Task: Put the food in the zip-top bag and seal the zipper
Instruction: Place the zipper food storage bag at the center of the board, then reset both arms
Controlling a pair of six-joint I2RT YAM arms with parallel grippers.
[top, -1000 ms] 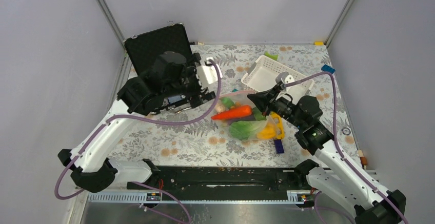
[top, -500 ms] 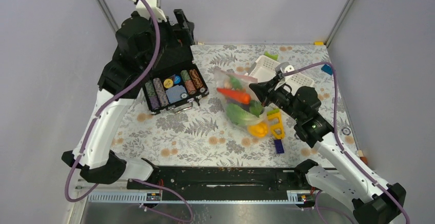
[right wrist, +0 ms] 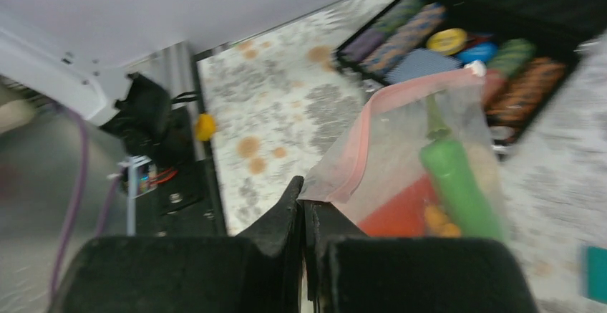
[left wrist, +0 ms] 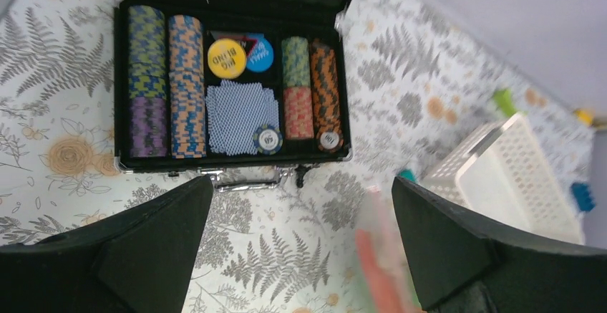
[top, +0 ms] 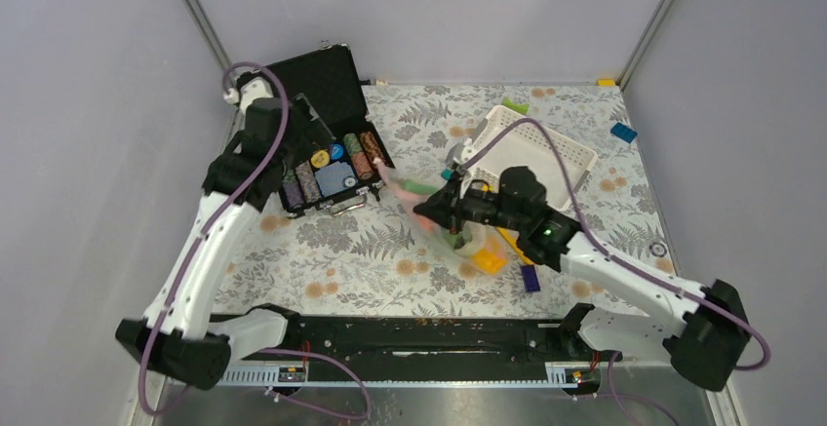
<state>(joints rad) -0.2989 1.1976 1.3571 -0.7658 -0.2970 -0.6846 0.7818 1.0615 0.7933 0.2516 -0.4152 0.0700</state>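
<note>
The zip-top bag (top: 462, 223) hangs blurred over the table's middle, with food inside it. My right gripper (top: 435, 213) is shut on one corner of the bag. The right wrist view shows my right gripper (right wrist: 304, 200) pinching that corner, with the pink zipper (right wrist: 360, 140) running up from it. Through the plastic I see a long green vegetable (right wrist: 458, 184) and a red-orange piece (right wrist: 401, 216). I cannot tell if the zipper is sealed. My left gripper (top: 285, 165) is wide open and empty over the poker chip case. In the left wrist view my left gripper (left wrist: 300, 256) has the blurred bag (left wrist: 383, 256) to its lower right.
An open black poker chip case (top: 332, 168) with several chip stacks lies at left, and also shows in the left wrist view (left wrist: 229, 76). A white lattice basket (top: 531, 143) stands at back right. A purple block (top: 530, 278) lies near the bag and a teal block (top: 622, 132) at far right.
My left arm has swung down from high behind the case to just over its left side. My right gripper has carried the bag leftward toward the case.
</note>
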